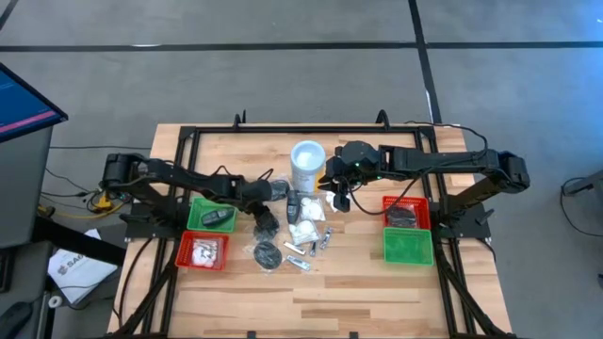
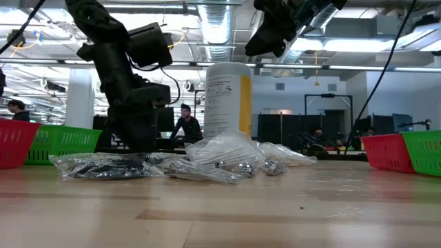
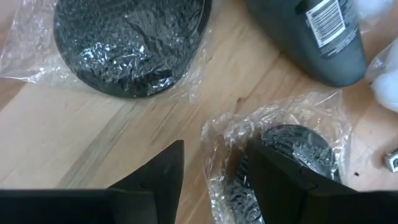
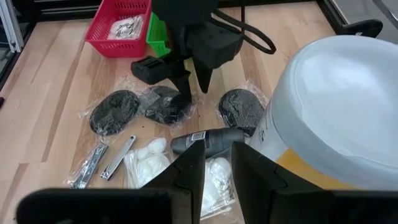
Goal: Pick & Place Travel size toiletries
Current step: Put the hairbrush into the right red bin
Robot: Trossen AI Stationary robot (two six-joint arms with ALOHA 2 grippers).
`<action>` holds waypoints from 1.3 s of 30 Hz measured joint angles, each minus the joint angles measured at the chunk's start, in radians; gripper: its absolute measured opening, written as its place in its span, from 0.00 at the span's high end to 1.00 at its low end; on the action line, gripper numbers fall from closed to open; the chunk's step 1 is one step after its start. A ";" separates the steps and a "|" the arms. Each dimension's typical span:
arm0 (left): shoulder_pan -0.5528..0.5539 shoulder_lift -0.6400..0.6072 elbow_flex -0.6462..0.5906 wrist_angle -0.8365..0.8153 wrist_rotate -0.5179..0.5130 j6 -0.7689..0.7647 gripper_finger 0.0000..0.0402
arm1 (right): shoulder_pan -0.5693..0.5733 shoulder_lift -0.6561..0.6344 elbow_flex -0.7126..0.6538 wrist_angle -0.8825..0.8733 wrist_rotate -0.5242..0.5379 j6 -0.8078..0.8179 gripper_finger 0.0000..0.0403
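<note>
Wooden tabletop [image 1: 311, 301] before an open workshop, bagged travel size toiletries [image 1: 292, 234] heaped mid-table, white canister [image 1: 307, 166] with yellow label toward the far edge, unreadable print, left gripper [image 4: 189, 84] fingers parted astride a bagged black pot [image 4: 165, 104], right gripper [image 1: 337, 200] raised beside the canister, fingers slightly apart, empty.

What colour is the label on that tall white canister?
Yellow, on the white canister; the low view shows it best.
</note>
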 joint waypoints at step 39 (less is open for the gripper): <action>-0.016 -0.143 0.000 0.016 -0.017 0.077 1.00 | 0.000 0.000 0.000 0.000 0.000 0.001 0.82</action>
